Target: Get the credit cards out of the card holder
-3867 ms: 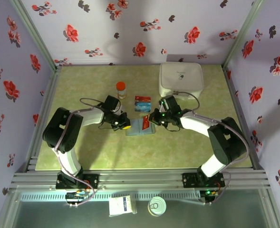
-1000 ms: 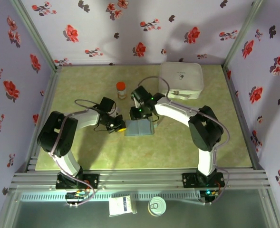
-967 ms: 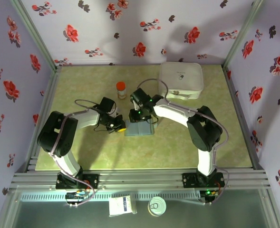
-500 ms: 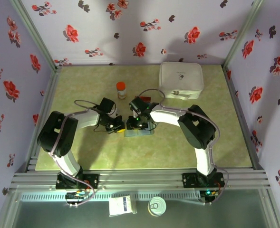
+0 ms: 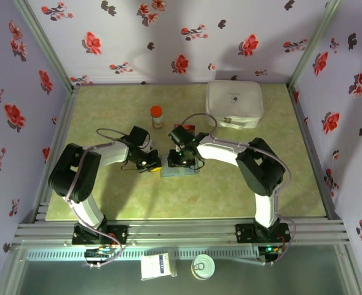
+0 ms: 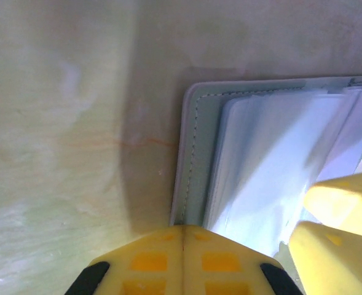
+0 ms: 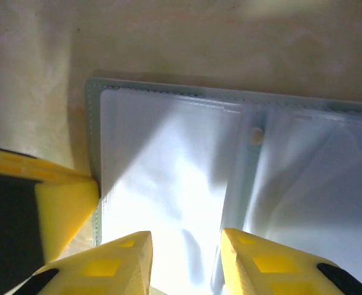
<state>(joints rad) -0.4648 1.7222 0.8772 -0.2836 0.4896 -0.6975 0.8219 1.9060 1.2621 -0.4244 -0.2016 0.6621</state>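
The grey-blue card holder [image 5: 187, 171] lies open mid-table, its clear sleeves up [image 7: 168, 147]. My left gripper [image 5: 154, 165] is shut, its joined tips [image 6: 182, 231] pressing the holder's stitched left edge [image 6: 195, 147]. From behind, my right gripper [image 5: 181, 161] hangs over the left panel. It is open, and its yellow fingers stand apart just above the sleeve [image 7: 184, 246] with nothing between them. Behind the right arm a red corner of the credit cards [image 5: 188, 128] lies on the table. I see no card in the sleeves.
An orange-capped bottle [image 5: 157, 115] stands behind the left gripper. A white zip case [image 5: 234, 104] sits at the back right. Floral walls close in the table on three sides. On the front ledge are a small box [image 5: 155, 265] and a round lid [image 5: 201, 267].
The right gripper has come left and down from over the holder's right part onto its left panel, next to the left gripper. The left gripper has shifted a little to the left; the holder has hardly moved.
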